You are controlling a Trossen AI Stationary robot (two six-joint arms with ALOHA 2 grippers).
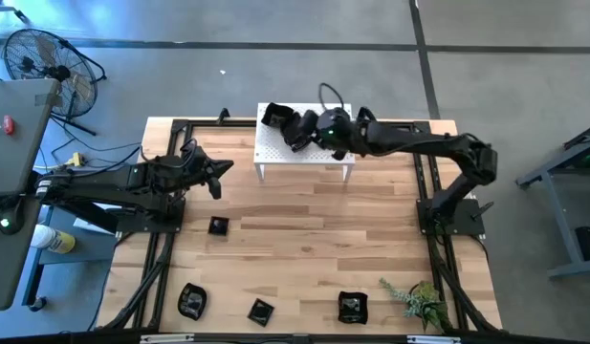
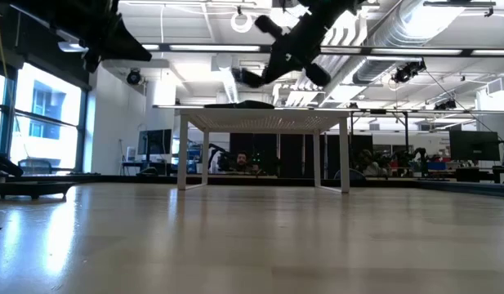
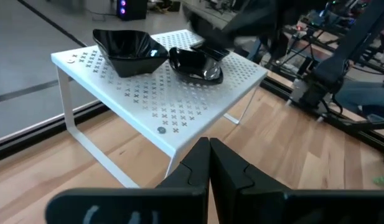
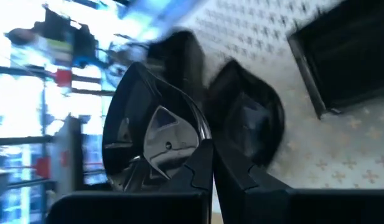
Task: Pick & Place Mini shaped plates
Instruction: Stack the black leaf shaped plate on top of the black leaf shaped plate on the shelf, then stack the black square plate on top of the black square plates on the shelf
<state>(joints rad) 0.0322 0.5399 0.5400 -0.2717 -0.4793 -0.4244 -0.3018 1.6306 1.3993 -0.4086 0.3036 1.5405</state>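
Observation:
A white perforated stand (image 1: 318,153) stands at the table's far middle. A black square mini plate (image 1: 273,117) rests on its left part. My right gripper (image 1: 296,132) hovers over the stand, shut on a glossy black rounded mini plate (image 4: 151,140), with another black rounded plate (image 4: 248,124) on the stand top beneath it. Several more black mini plates lie on the table: one (image 1: 218,225) left of centre, three (image 1: 261,311) along the near edge. My left gripper (image 3: 209,162) is shut with nothing in it, held above the table's left part and pointing toward the stand. My right gripper pinches the rounded plate by its rim (image 4: 198,146) between its two fingers. The plate stands tilted on edge in the hold, clear of the stand top, as the low view shows (image 2: 250,77). The fingers slant down from the table's right side.
A small green plant (image 1: 419,301) lies at the near right corner. Black frame rails (image 1: 165,258) run along the left and right table sides. Bare wood lies between the stand and the near plates.

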